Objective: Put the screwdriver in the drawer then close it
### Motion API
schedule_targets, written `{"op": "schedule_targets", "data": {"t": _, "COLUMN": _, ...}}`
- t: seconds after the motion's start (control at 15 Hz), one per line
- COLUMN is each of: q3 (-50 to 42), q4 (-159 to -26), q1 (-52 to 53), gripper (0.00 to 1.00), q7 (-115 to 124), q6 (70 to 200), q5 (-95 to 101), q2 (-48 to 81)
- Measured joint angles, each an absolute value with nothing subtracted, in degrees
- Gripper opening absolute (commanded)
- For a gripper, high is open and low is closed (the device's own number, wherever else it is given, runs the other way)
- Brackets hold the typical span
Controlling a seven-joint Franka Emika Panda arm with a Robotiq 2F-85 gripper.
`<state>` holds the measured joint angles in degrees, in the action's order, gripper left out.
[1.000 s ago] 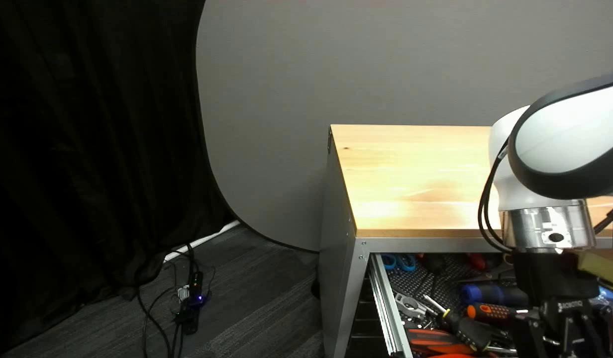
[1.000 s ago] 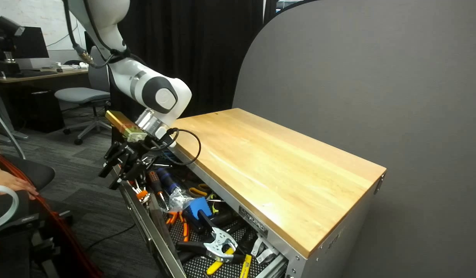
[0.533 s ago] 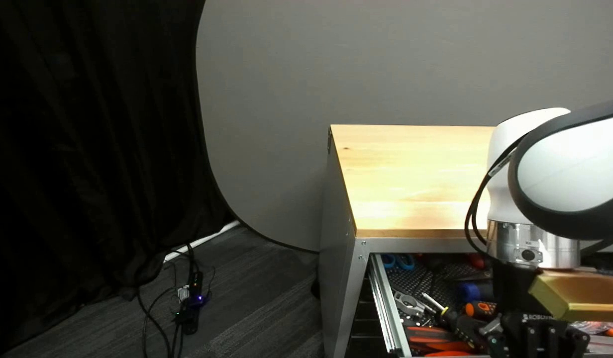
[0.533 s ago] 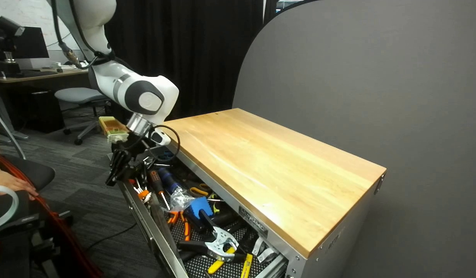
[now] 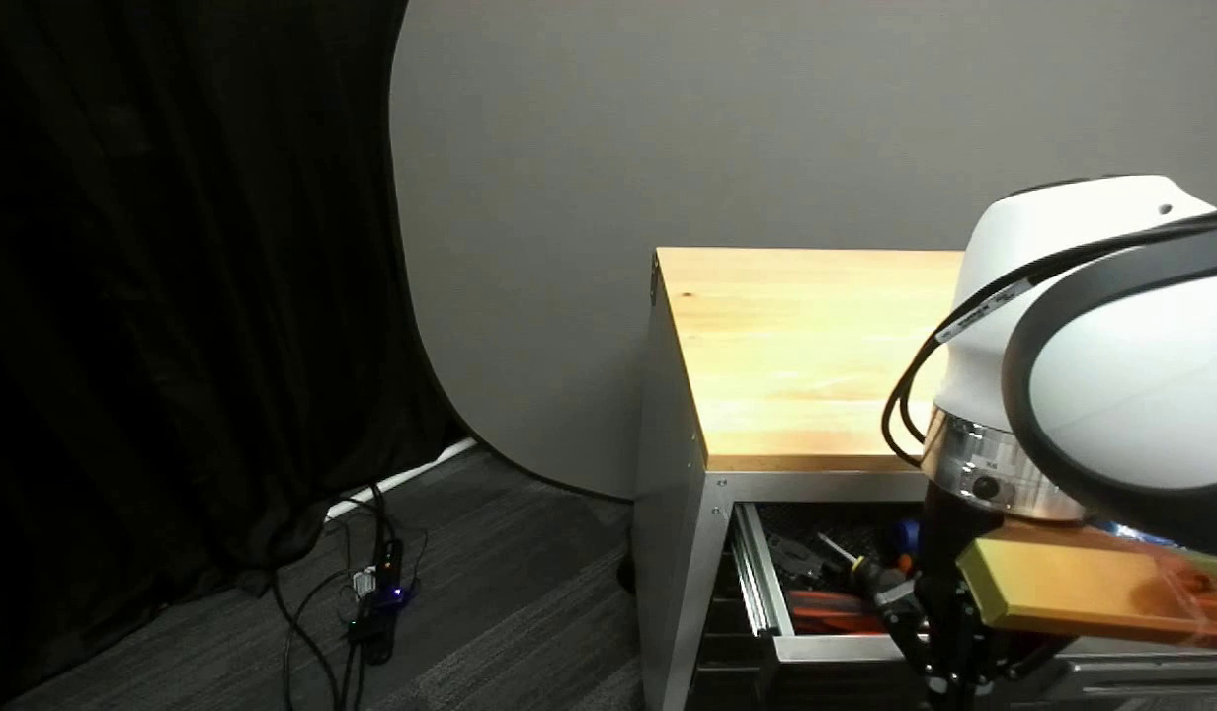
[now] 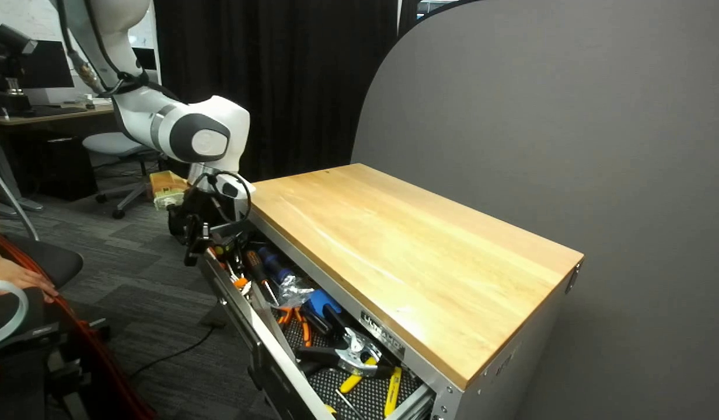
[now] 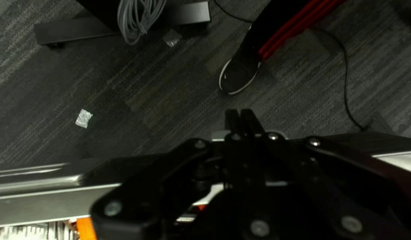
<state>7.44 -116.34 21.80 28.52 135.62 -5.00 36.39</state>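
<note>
Closed gripper [image 7: 240, 116] right at the front of the drawer [image 5: 831, 648]

Yep, it's closed: in the wrist view the two fingers [image 7: 232, 120] sit side by side, pretty much together, with the floor [image 7: 175, 100] showing beyond the tips. Can't tell if any part of it touches the drawer's front.

The drawer is pulled partway out. In an exterior view a black-handled screwdriver [image 5: 857, 564] with a yellow collar and a thin metal shaft lies inside, handle partly hidden behind the gripper. Whether that's the one the task means, I can't tell.

Also in there: a metal clamp [image 6: 358, 354] with black grips, an orange-handled tool [image 6: 306, 331], a blue-handled tool [image 6: 276, 263] and a crinkly clear bag [image 6: 293, 290].

Next to the gripper, a gold-coloured block [image 5: 1073, 592] sticks out from the white arm [image 6: 228, 122]. Above the drawer is the wooden top [image 6: 394, 251]. Further off, a dark shoe [image 7: 237, 75] on the floor, and a black curtain [image 5: 174, 247] plus grey panel [image 5: 767, 128] in both exterior views.
</note>
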Motion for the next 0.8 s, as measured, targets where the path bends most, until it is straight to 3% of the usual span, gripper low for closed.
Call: {"op": "schedule_targets", "data": {"t": 0.8, "q3": -4.5, "q4": -110.5, "q1": 31.3, "gripper": 0.09, "q7": 38.8, "q6": 158.5, "q5": 5.5, "q2": 42.3}}
